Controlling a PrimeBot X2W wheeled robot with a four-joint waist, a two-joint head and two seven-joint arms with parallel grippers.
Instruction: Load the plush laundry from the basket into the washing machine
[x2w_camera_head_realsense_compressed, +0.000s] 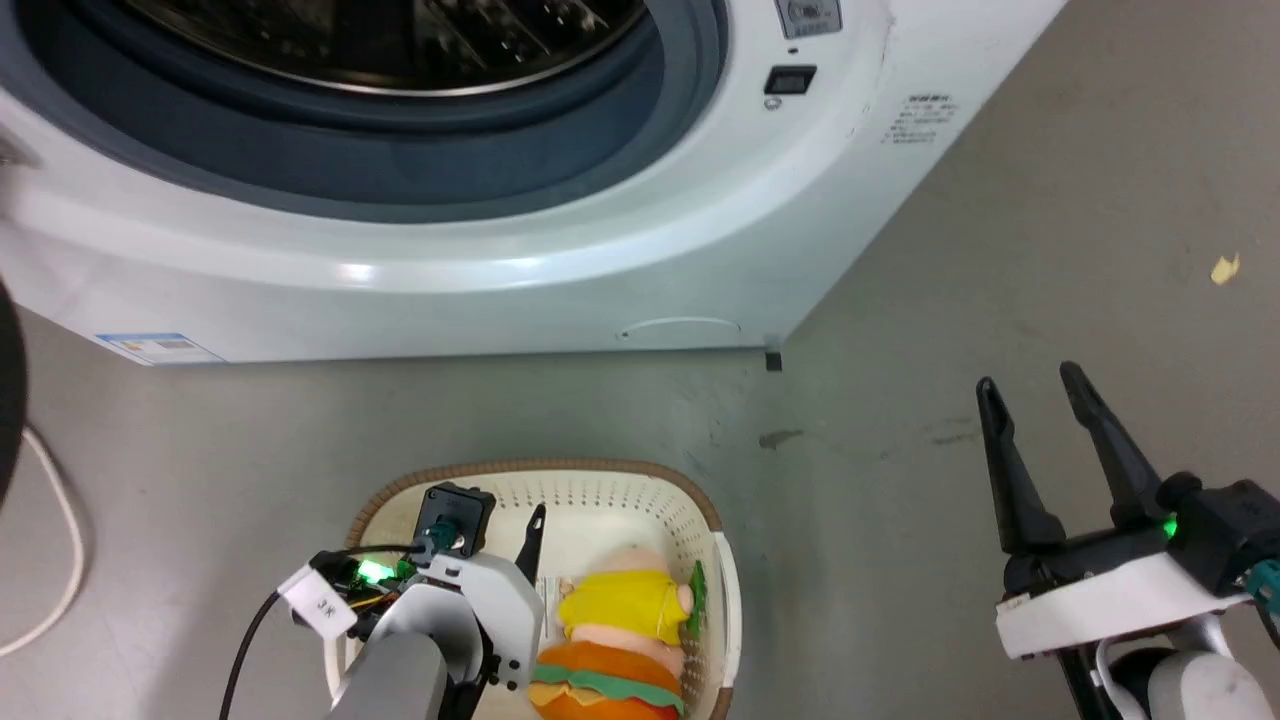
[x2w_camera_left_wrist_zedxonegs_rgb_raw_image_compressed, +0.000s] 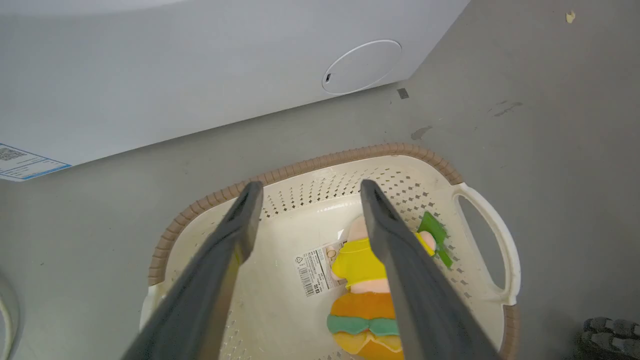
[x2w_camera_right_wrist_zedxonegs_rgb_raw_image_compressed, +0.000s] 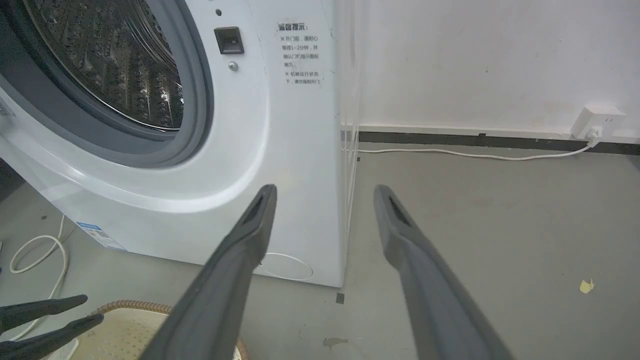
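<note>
Your left end effector (x2w_camera_left_wrist_zedxonegs_rgb_raw_image_compressed: 310, 186) hanging over basket (x2w_camera_left_wrist_zedxonegs_rgb_raw_image_compressed: 320, 162), fingers standing wide apart, gripping nothing. Plush laundry (x2w_camera_left_wrist_zedxonegs_rgb_raw_image_compressed: 357, 262) lying below, under its right finger, long axis running along fingers. Right end effector (x2w_camera_head_realsense_compressed: 1028, 378) standing open, well apart; left being your nearer arm.

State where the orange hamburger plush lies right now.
In the head view the hamburger plush lies in the basket at bottom centre, against the pink-and-yellow plush, beside the left gripper, before the washing machine.

On the floor (x2w_camera_head_realsense_compressed: 900, 560), basket (x2w_camera_head_realsense_compressed: 560, 468) before washing machine (x2w_camera_head_realsense_compressed: 600, 250), plush laundry (x2w_camera_head_realsense_compressed: 620, 640) in its right half
</note>
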